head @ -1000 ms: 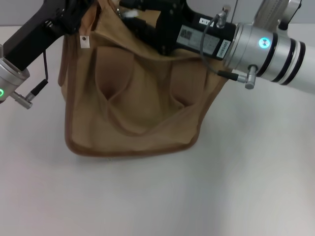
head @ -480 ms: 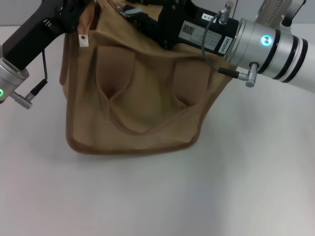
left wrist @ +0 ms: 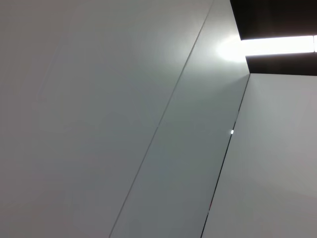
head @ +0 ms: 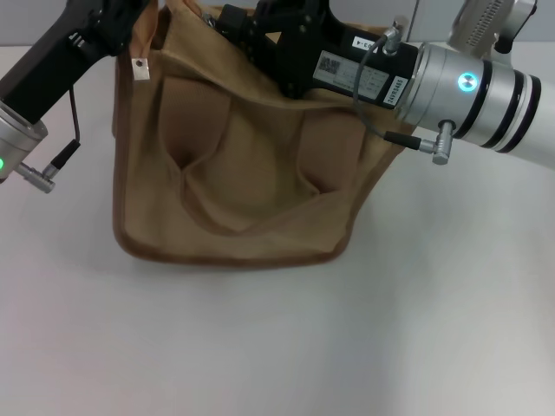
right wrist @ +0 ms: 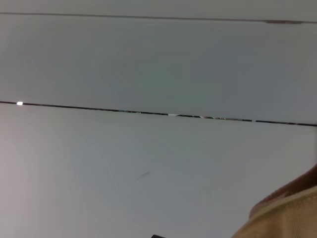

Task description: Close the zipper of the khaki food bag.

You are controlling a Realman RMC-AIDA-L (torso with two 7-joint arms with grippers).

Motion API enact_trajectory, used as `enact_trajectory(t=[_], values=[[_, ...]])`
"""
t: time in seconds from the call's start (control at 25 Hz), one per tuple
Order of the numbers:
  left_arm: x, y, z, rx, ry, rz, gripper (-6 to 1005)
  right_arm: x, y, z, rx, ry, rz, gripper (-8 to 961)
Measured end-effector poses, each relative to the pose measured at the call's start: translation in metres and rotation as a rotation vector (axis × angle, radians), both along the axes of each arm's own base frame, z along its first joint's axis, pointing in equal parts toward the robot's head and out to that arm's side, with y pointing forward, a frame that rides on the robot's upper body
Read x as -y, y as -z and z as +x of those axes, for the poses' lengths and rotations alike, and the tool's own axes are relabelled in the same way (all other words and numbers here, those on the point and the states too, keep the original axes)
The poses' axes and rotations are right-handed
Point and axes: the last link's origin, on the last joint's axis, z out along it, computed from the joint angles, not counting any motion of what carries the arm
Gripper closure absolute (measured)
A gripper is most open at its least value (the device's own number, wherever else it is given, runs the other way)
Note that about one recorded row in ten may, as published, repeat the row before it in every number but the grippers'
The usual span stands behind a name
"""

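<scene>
The khaki food bag (head: 243, 173) stands on the white table in the head view, its front pocket and a handle strap (head: 204, 204) facing me. A small corner of it shows in the right wrist view (right wrist: 292, 213). My left gripper (head: 128, 16) is at the bag's top left corner, by a small hanging tag (head: 139, 68). My right gripper (head: 230, 19) reaches in from the right and lies over the bag's top edge, near its middle. The zipper's metal pull tab shows at the right gripper's fingertips.
The white table (head: 277, 347) spreads in front of the bag and to both sides. The right arm's silver forearm (head: 468, 87) crosses above the bag's right corner. Both wrist views show mostly pale wall panels (left wrist: 148, 124).
My right gripper has barely moved along the bag's top. The bag's top left corner and its tag have shifted slightly up and left with the left gripper.
</scene>
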Motion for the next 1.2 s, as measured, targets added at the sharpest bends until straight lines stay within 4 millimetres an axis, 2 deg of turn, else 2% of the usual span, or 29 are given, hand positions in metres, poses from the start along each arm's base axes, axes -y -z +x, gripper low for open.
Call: enact_trajectory(t=[0.2, 0.36, 0.72, 1.2], values=[[0.001, 0.0, -0.002, 0.0, -0.006, 0.002, 967, 0.001, -0.001, 0.001, -0.001, -0.015, 0.016, 952], [0.003, -0.002, -0.006, 0.002, -0.019, 0.007, 967, 0.003, -0.003, 0.008, -0.003, 0.0, 0.03, 946], [0.011, -0.013, -0.031, 0.025, -0.122, 0.065, 967, 0.013, -0.017, 0.042, -0.007, 0.063, 0.078, 934], [0.015, -0.018, -0.048, 0.022, -0.197, 0.093, 967, 0.029, -0.036, 0.077, -0.058, 0.142, 0.137, 918]])
